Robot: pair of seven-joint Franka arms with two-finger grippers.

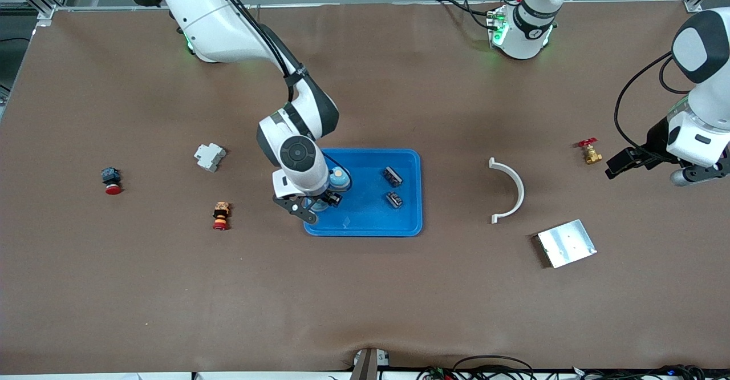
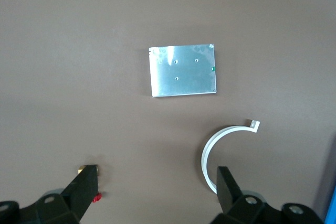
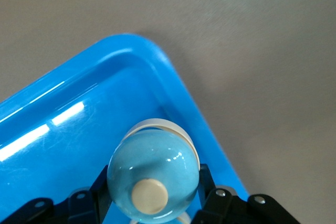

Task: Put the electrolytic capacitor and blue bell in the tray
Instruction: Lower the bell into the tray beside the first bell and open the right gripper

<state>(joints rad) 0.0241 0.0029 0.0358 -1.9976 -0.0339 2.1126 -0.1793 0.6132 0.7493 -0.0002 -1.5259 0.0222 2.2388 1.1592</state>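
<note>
Over the tray [image 1: 408, 220], right gripper [image 3: 155, 203] clamps blue bell [image 3: 153, 174].

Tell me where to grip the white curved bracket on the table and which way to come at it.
Come straight down on the white curved bracket. It lies flat as a thin open arc, so pinch the band across its thickness near mid-arc, one finger inside the curve, one outside. The open left gripper hangs nearby.

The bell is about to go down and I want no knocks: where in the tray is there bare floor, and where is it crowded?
Bare floor: the middle of the tray, between the blue bell in the right gripper and the two dark parts, plus the strip along its rim nearest the front camera. Crowded: the end toward the left arm, where those parts lie.
</note>
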